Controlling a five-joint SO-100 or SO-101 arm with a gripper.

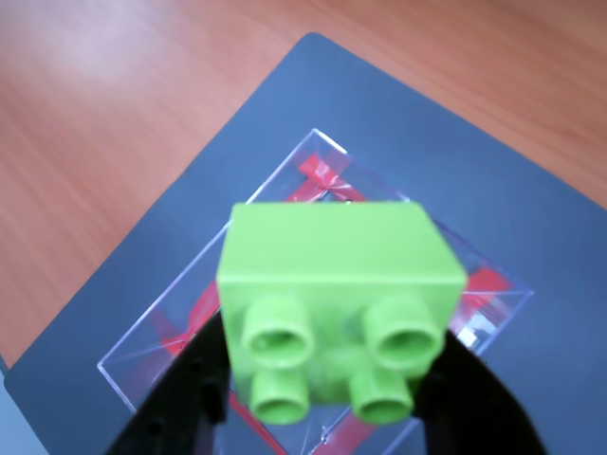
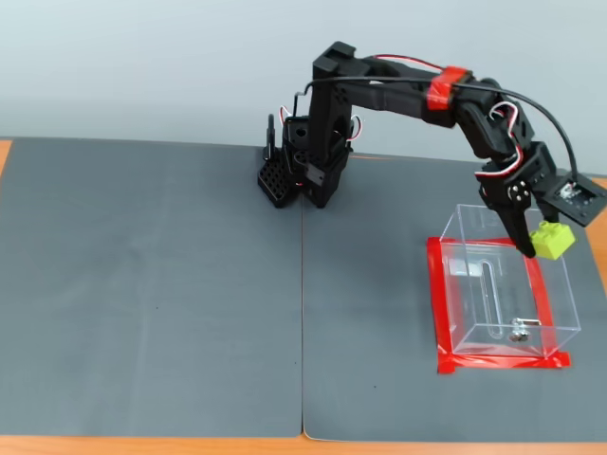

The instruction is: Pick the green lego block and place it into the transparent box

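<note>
We saw the green lego block (image 1: 340,284) as a small, rigid, light plastic brick with smooth, rather slick sides, best pinched across two opposite flat faces, and that was how the gripper (image 2: 536,245) pinched it, its black fingers (image 1: 180,398) pressed against either flank. In the fixed view the block hung above the transparent box (image 2: 561,327), near its far right wall, over the red tape (image 2: 438,313) on the grey mat (image 2: 152,284).

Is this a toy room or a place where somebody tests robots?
Probably a robot test table: a small black arm bolted on grey mats, its gripper holding a green lego block over a transparent box taped down with red tape.
</note>
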